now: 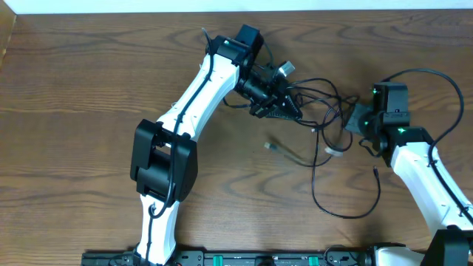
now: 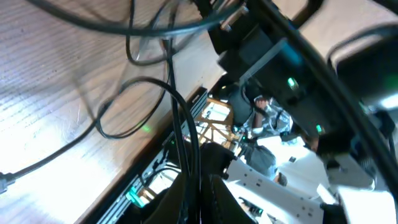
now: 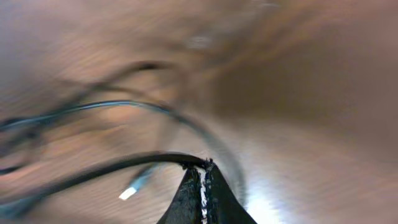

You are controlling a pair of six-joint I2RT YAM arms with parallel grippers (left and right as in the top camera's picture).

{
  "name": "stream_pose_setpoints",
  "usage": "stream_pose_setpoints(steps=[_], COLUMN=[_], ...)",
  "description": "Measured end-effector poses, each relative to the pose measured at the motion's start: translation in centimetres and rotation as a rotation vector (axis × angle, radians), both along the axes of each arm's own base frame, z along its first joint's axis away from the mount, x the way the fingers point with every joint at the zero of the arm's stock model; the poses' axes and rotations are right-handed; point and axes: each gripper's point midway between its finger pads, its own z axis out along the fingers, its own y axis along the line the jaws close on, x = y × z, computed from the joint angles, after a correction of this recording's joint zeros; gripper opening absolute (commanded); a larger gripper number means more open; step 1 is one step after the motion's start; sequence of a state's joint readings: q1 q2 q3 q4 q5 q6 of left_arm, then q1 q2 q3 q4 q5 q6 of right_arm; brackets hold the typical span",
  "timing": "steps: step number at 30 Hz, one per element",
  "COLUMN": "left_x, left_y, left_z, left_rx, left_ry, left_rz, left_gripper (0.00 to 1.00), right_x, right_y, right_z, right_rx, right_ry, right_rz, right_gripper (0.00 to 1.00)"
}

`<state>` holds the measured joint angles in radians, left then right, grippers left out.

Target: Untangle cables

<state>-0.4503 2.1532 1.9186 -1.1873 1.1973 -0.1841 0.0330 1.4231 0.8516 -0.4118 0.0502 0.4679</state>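
The cables lie as a tangle of thin black cords at the middle right of the table. One black cord loops toward the near edge and ends in a small plug. A white plug lies at the tangle's lower edge. My left gripper holds the tangle's left side, and the left wrist view shows it shut on black cords. On the tangle's right side is my right gripper. In its wrist view the gripper is shut on a black cord, with a white plug lying below.
A loose small plug lies on the wood left of the tangle. Thick black robot wires arc over the right arm. The white left arm crosses the table's middle left. The table's far edge runs well behind the left gripper.
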Motion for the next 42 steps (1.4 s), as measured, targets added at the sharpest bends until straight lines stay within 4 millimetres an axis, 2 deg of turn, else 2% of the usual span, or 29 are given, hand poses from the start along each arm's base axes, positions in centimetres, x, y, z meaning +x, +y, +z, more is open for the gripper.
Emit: stream_pose_setpoints(steps=[4, 8, 10, 11, 14, 17, 21, 26, 34, 39, 42], left_x=[0.3, 0.6, 0.5, 0.5, 0.2, 0.2, 0.4, 0.6, 0.6, 0.6, 0.6], left_y=[1.2, 2.7, 3.5, 3.8, 4.4, 4.6, 4.9, 5.1, 5.1, 5.0, 4.9], left_z=[1.4, 4.1, 5.4, 5.8, 6.3, 5.6, 4.9, 4.6, 4.6, 4.6, 4.8], left_rx=[-0.037, -0.072, -0.065, -0.055, -0.006, 0.042, 0.088, 0.105, 0.108, 0.113, 0.109], left_ry=[-0.062, -0.173, -0.249, -0.279, -0.351, -0.372, -0.393, -0.399, -0.392, -0.375, -0.344], left_rz=[-0.002, 0.008, 0.011, 0.012, 0.005, -0.003, -0.006, -0.005, 0.001, 0.016, 0.031], left_gripper=[0.08, 0.07, 0.08, 0.08, 0.08, 0.08, 0.08, 0.07, 0.08, 0.08, 0.08], right_x=[-1.3, -1.9, -1.8, -1.7, -0.8, 0.1, 0.2, -1.3, -3.2, -3.6, -3.5], right_y=[-5.0, -7.7, -7.9, -7.5, -5.0, -1.4, 3.3, 7.3, 9.5, 10.0, 10.7], right_z=[-0.5, -0.5, -0.6, -0.6, -0.2, 1.1, 4.1, 8.5, 11.3, 11.8, 11.2], right_rx=[-0.085, -0.074, -0.037, -0.009, 0.085, 0.208, 0.365, 0.517, 0.649, 0.667, 0.637], right_ry=[0.049, 0.054, 0.052, 0.048, 0.01, -0.067, -0.203, -0.364, -0.469, -0.487, -0.467], right_rz=[-0.161, -0.238, -0.221, -0.185, -0.021, 0.192, 0.467, 0.732, 0.91, 0.948, 0.958], right_gripper=[0.01, 0.01, 0.01, 0.03, 0.19, 0.3, 0.39, 0.44, 0.45, 0.47, 0.47])
